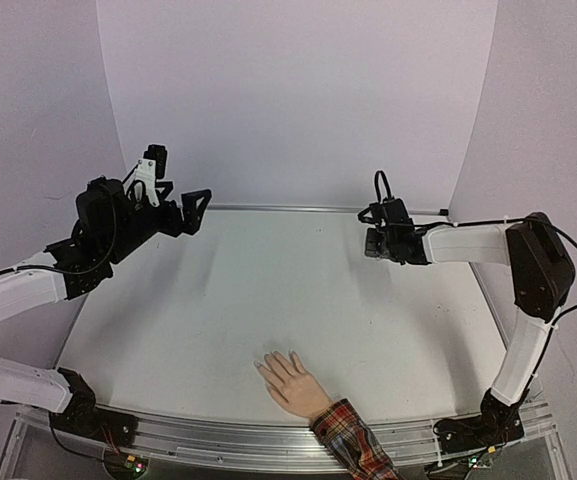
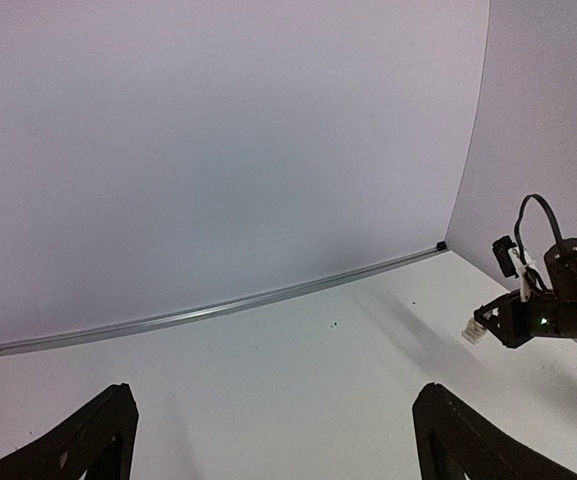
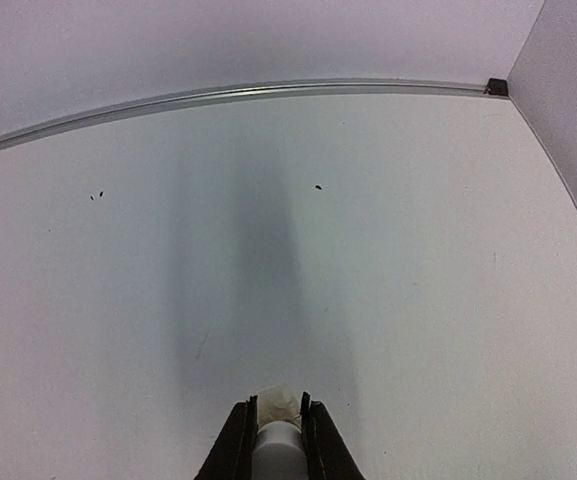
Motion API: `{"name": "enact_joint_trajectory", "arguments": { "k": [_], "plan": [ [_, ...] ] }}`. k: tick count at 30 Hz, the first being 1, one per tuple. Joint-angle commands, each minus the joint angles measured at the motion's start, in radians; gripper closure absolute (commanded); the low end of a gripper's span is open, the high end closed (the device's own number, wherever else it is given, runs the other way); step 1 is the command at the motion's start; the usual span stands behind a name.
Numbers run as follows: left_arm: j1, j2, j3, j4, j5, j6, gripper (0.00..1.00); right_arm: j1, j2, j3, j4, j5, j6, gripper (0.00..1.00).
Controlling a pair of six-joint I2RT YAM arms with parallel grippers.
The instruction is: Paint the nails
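Observation:
A flesh-coloured mannequin hand (image 1: 292, 384) lies palm down at the table's near edge, with a red plaid cuff (image 1: 353, 440). Its nails (image 1: 265, 367) are too small to make out. My left gripper (image 1: 190, 207) hangs open and empty above the far left of the table; in the left wrist view (image 2: 273, 440) nothing lies between its fingers. My right gripper (image 1: 371, 243) hovers at the far right, shut on a small white bottle (image 3: 279, 428). The left wrist view shows the right gripper (image 2: 490, 325) with the bottle's pale end (image 2: 473, 331) sticking out. Both grippers are far from the hand.
White walls close off the back and both sides. A metal rail (image 3: 268, 92) runs along the table's (image 1: 218, 300) far edge, and another (image 1: 218, 437) runs along the near edge by the arm bases.

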Motion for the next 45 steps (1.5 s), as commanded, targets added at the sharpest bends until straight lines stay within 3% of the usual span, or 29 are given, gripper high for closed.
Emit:
{"name": "enact_joint_trajectory", "arguments": {
  "k": [1,6,17,28,39,45],
  "plan": [
    [0.002,-0.047,-0.015,0.045,-0.018,0.005,0.01,-0.009,0.004,0.049,-0.031,-0.007,0.077,1.0],
    [0.002,-0.072,-0.039,0.072,-0.009,-0.01,0.01,-0.008,-0.025,-0.043,-0.081,-0.04,0.123,1.0],
    [0.003,-0.059,-0.04,0.088,0.029,-0.011,0.01,-0.008,-0.03,-0.18,0.062,-0.035,0.102,0.99],
    [0.003,-0.071,-0.046,0.086,0.034,-0.013,0.01,-0.007,0.013,-0.185,0.062,-0.044,0.134,0.9],
    [0.003,-0.073,-0.043,0.079,0.035,-0.012,0.01,-0.008,-0.009,-0.197,0.071,-0.051,0.132,0.56],
    [0.003,-0.072,-0.044,0.076,0.031,-0.014,0.01,-0.007,-0.078,-0.203,0.055,-0.061,0.122,0.31]
  ]
}}
